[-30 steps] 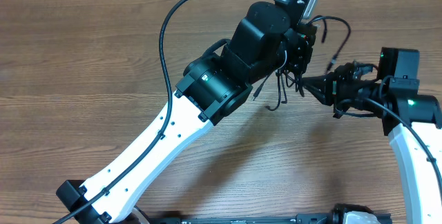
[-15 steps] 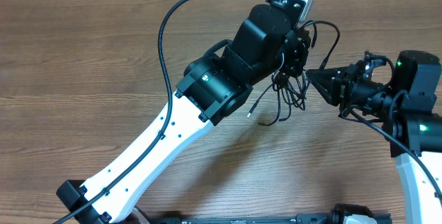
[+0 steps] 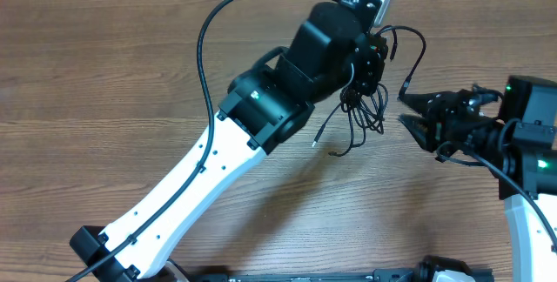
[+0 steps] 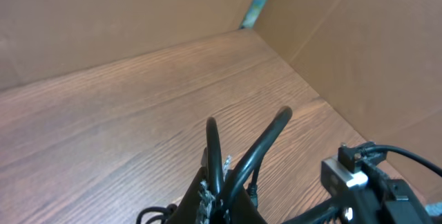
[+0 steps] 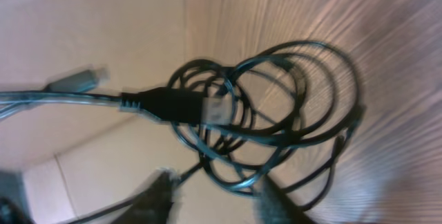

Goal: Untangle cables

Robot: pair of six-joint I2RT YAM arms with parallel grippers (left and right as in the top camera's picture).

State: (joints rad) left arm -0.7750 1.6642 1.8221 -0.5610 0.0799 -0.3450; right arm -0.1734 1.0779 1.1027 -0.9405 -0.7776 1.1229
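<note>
The left claw (image 3: 374,60) is clamped tight on the cables (image 3: 361,112), pinching them near the top of the knot; the bundle hangs directly under that claw, above the bench (image 3: 104,73), and I cannot tell whether its lowest ends touch the wood. The right claw (image 3: 404,109) stands just beside the hanging bundle, on the side away from the left arm's elbow; its jaws are partly spread and nothing is between them.

The step in hand looks like picking one strand out of the knot while the left claw anchors the rest. To do it well, the right claw should take a single outer loop or a free end, not the dense middle; it should pull away from the left claw slowly and stop if the whole bundle comes along. The outer loop arching from the left claw toward the right claw looks the easiest to reach.

The bundle's long axis runs from the left claw downward; two thin ends trail out at the bottom, toward the left arm's elbow. From the right wrist, the cables show as several overlapping rings; a plug (image 5: 179,104) lies across them.
</note>
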